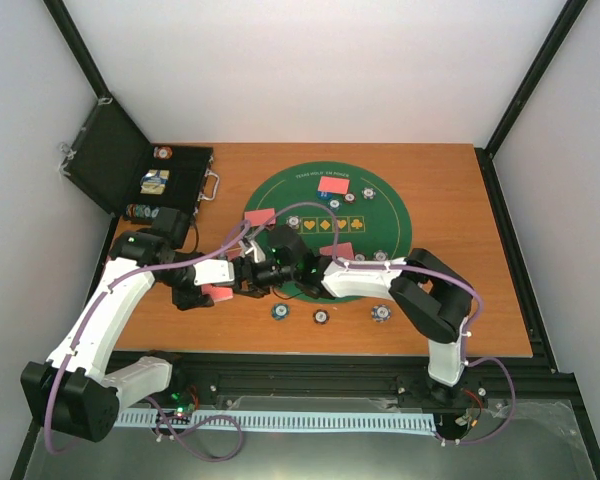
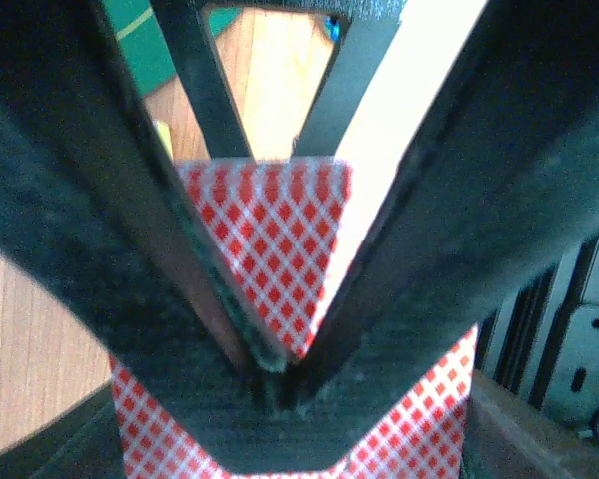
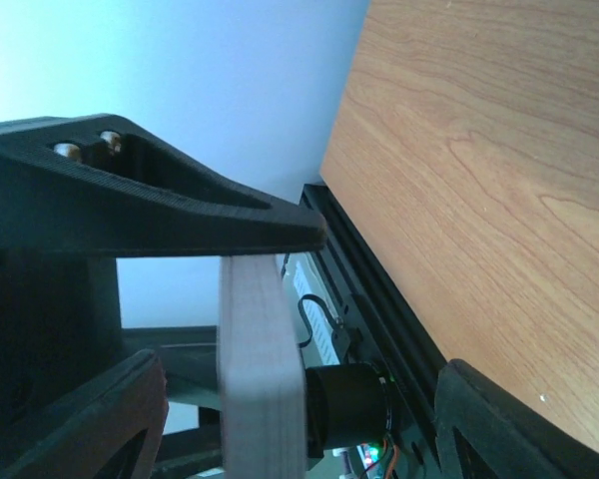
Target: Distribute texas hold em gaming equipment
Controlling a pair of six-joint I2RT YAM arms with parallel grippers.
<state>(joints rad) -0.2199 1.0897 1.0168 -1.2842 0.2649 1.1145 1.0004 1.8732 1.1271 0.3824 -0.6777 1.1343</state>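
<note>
The cards have red backs with a white diamond lattice. The left gripper holds them by their sides, and the same deck shows on below the right gripper's finger. From above, the held cards hang over the bare table, just left of the mat.

Three more red cards lie flat. One card is on the mat's far side, one card lies across its left rim, and one card is on its near part beside the right arm.

The right gripper meets the left one at the mat's near-left rim. Its jaws stand wide, with the deck edge-on between them. They do not grip it yet.

Three chips sit in a row on the wood near the front edge, the leftmost bluish. More lie on the mat, too small to count. The case stands open at far left.
</note>
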